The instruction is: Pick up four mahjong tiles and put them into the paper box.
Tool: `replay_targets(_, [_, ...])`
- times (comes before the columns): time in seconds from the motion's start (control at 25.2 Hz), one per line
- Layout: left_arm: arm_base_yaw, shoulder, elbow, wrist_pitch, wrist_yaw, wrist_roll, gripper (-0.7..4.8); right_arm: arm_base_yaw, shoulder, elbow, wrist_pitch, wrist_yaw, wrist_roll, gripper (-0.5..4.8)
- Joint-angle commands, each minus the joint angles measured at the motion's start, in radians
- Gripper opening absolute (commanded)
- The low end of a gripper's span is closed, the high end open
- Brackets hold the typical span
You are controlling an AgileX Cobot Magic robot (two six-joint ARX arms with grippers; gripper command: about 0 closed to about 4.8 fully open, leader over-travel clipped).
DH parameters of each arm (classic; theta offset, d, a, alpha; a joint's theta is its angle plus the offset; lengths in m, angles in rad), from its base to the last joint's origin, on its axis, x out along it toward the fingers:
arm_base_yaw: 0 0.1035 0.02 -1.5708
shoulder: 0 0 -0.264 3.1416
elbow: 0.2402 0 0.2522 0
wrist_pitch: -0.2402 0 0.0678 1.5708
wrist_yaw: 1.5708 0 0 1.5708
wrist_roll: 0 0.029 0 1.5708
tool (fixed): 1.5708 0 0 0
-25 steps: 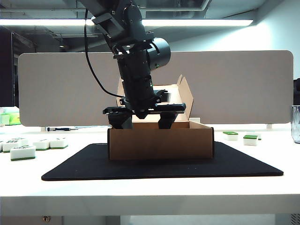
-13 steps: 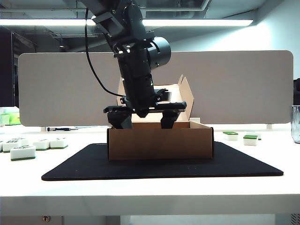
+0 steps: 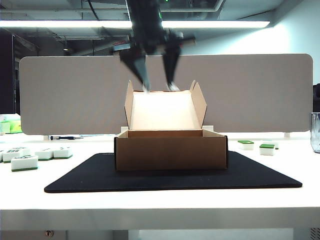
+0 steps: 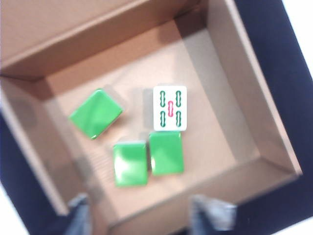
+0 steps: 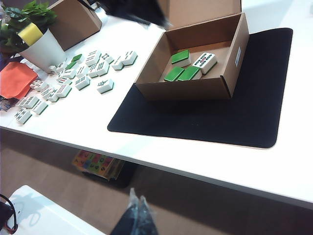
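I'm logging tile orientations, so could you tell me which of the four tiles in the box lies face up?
The tile with green and red marks on its white face; the other three tiles in the box show plain green backs.

Inside brown paper box [image 4: 230,78]: three green-backed mahjong tiles [image 4: 130,164], one white face [image 4: 170,108] with green and red marks. Under box: black mat [image 3: 250,175].

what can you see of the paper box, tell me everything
The paper box is low, brown corrugated cardboard with a pale inside. It sits open on a black mat, its hinged lid upright behind and side flaps spread. Four mahjong tiles lie on its floor, three green side up, one showing red and green marks. The left gripper hangs above, touching nothing.
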Motion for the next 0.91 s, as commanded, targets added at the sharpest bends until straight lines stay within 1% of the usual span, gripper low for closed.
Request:
replay_targets(0.04, [0.003, -0.01, 0.114, -0.189, -0.005, 0.137, 1.15, 0.0, -0.001, 0.003, 0.01, 0.001, -0.003, -0.01])
replay_targets(0.12, [0.003, -0.019, 0.149, -0.205, -0.021, 0.174, 0.54, 0.0, -0.001, 0.003, 0.01, 0.001, -0.003, -0.01])
replay_targets(0.2, [0.009, -0.058, 0.15, -0.205, -0.031, 0.18, 0.17, 0.0, -0.001, 0.003, 0.01, 0.0, -0.003, -0.01])
replay_targets(0.32, [0.009, -0.121, 0.15, -0.205, -0.066, 0.184, 0.16, 0.0, -0.001, 0.003, 0.01, 0.001, -0.003, -0.01])
replay_targets(0.44, [0.009, -0.206, 0.148, -0.205, -0.151, 0.184, 0.16, 0.0, -0.001, 0.003, 0.01, 0.0, -0.003, -0.01])
replay_targets(0.52, [0.01, -0.26, 0.14, -0.205, -0.166, 0.184, 0.16, 0.0, -0.001, 0.003, 0.01, 0.001, -0.003, -0.01])
replay_targets(0.56, [0.009, -0.326, 0.116, -0.205, -0.176, 0.186, 0.16, 0.0, -0.001, 0.003, 0.01, 0.0, -0.003, -0.01])
replay_targets(0.67, [0.009, -0.43, 0.055, -0.205, -0.233, 0.187, 0.16, 0.0, -0.001, 0.003, 0.01, 0.0, -0.003, -0.01])
replay_targets(0.75, [0.011, -0.57, -0.087, -0.205, -0.321, 0.181, 0.16, 0.0, -0.001, 0.003, 0.01, 0.0, -0.003, -0.01])
replay_targets(0.79, [0.018, -0.61, -0.137, -0.205, -0.337, 0.174, 0.16, 0.0, -0.001, 0.003, 0.01, 0.0, -0.003, -0.01])
replay_targets(0.91, [0.042, -0.716, -0.283, -0.204, -0.344, 0.129, 0.17, 0.0, -0.001, 0.003, 0.01, 0.0, -0.003, -0.01])
